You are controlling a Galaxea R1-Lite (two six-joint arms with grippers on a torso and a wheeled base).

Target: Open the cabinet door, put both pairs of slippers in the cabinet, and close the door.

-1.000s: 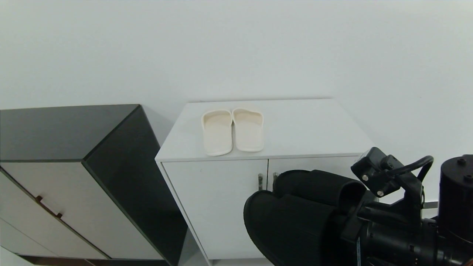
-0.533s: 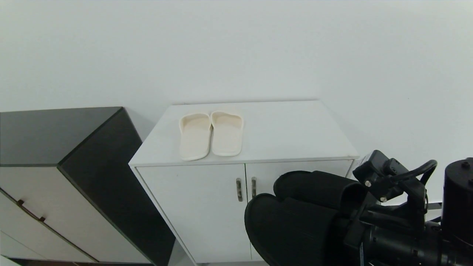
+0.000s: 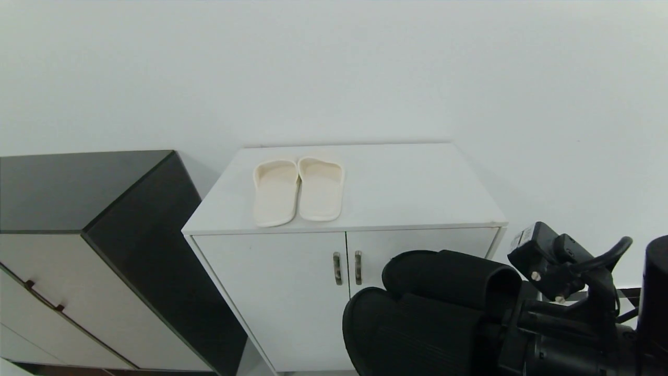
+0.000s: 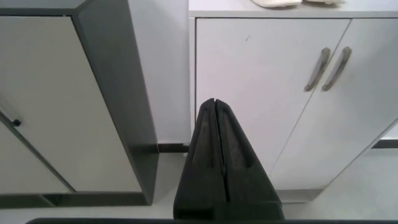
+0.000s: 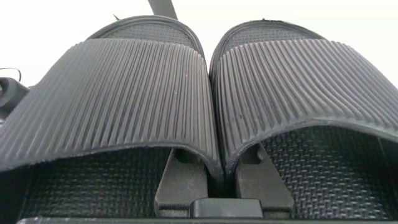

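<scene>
Finding: the cabinet (image 3: 282, 303) is closed. Both doors (image 3: 417, 241) are flush, and the two handles (image 3: 337, 268) stand upright side by side at the middle of its front.

The cream slippers (image 3: 297, 190) lie on the cabinet's top, toward its left half, with their long axes running front to back.

The right gripper (image 5: 221, 180) is occupied. Its fingers (image 5: 180, 183) are closed on the black slippers (image 3: 428, 308), pinching the pair together in front of the cabinet's right door.

The left gripper (image 4: 215, 124) faces the cabinet's front with its fingers pressed together and holding nothing. It appears to be apart from the doors, though the gap cannot be judged.

Assessment: opening falls to the left arm. It must spread its fingers across an upright handle and pull outward.
</scene>
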